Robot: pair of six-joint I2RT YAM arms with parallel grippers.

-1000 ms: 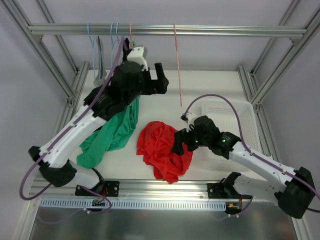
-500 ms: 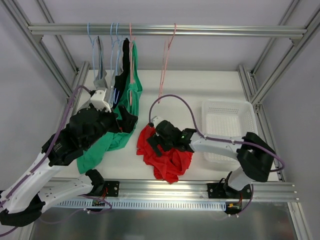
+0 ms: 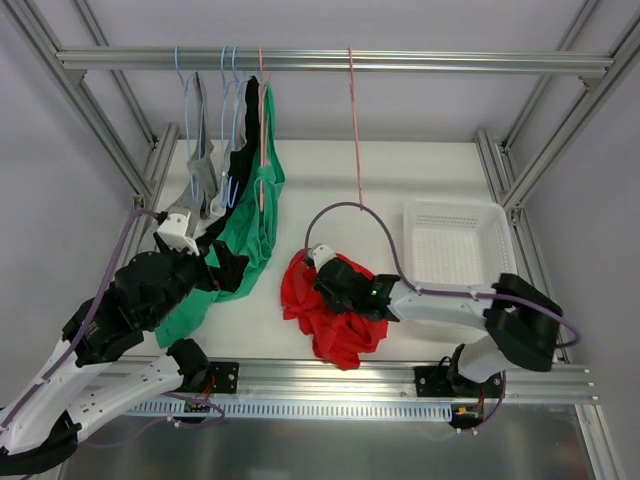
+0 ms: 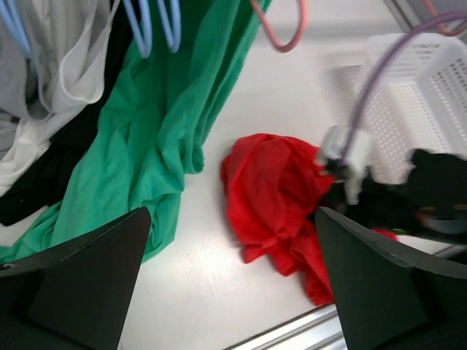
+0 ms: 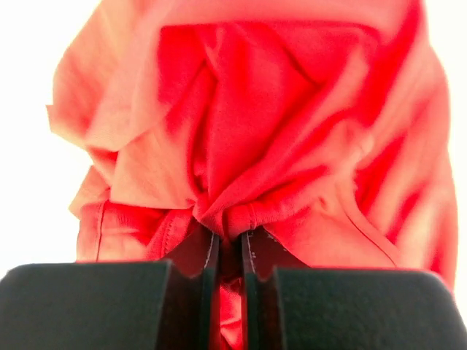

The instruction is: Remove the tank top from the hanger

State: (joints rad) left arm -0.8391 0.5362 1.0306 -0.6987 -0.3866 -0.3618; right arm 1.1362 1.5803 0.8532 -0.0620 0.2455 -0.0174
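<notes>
The red tank top (image 3: 330,310) lies off any hanger, in a crumpled heap on the white desk (image 3: 330,190), near the front edge and left of the white basket (image 3: 455,245). Its fabric is bunched into deep folds. In the right wrist view the cloth (image 5: 277,131) gathers into a tight pucker with a hemmed edge showing just above the fingers. The right tool (image 5: 230,244) is closed to a narrow gap, with a fold of the red fabric pinched between its two black fingers. From above, that tool (image 3: 335,285) sits on the upper left part of the heap.

A bare pink hanger (image 3: 356,130) hangs from the metal rail (image 3: 400,60), above and behind the heap.

To the left, a green garment (image 3: 245,235) hangs from another pink hanger (image 3: 262,120), and its lower end drapes down onto the desk. It is apart from the red cloth. Beside it, blue hangers (image 3: 185,80) carry grey, white and black clothes.

The left tool (image 3: 228,268) is by the green garment. In its wrist view its fingers (image 4: 95,277) are spread wide with nothing between them.
</notes>
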